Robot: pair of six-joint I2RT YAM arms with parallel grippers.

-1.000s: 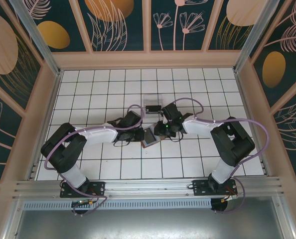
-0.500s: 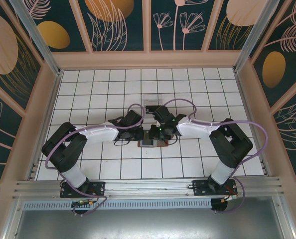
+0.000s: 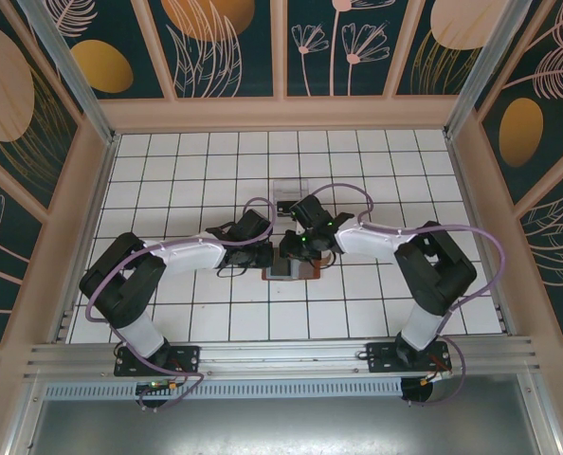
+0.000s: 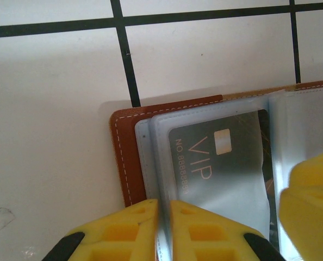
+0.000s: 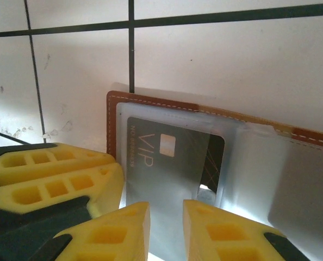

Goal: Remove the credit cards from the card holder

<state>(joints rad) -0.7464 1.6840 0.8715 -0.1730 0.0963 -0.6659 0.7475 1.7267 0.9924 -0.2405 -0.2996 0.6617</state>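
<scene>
White black-gridded table (image 3: 168, 171), floral wall panels (image 3: 215, 47); left gripper (image 4: 162, 209) clamps card holder (image 4: 123, 157) at 9 o'clock; right gripper (image 5: 166, 217) fingers apart.

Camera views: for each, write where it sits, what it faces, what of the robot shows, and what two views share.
Top external: above and behind the arms, looking down on the white tiled table; both arms show, meeting at the brown leather card holder.
Left wrist: on the left arm, facing down at the holder; left claw shut on its clear sleeve.
Right wrist: on the right arm, facing down at it; right claw, jaws apart.
Shared: both wrist views show the grey VIP plastic card.
</scene>
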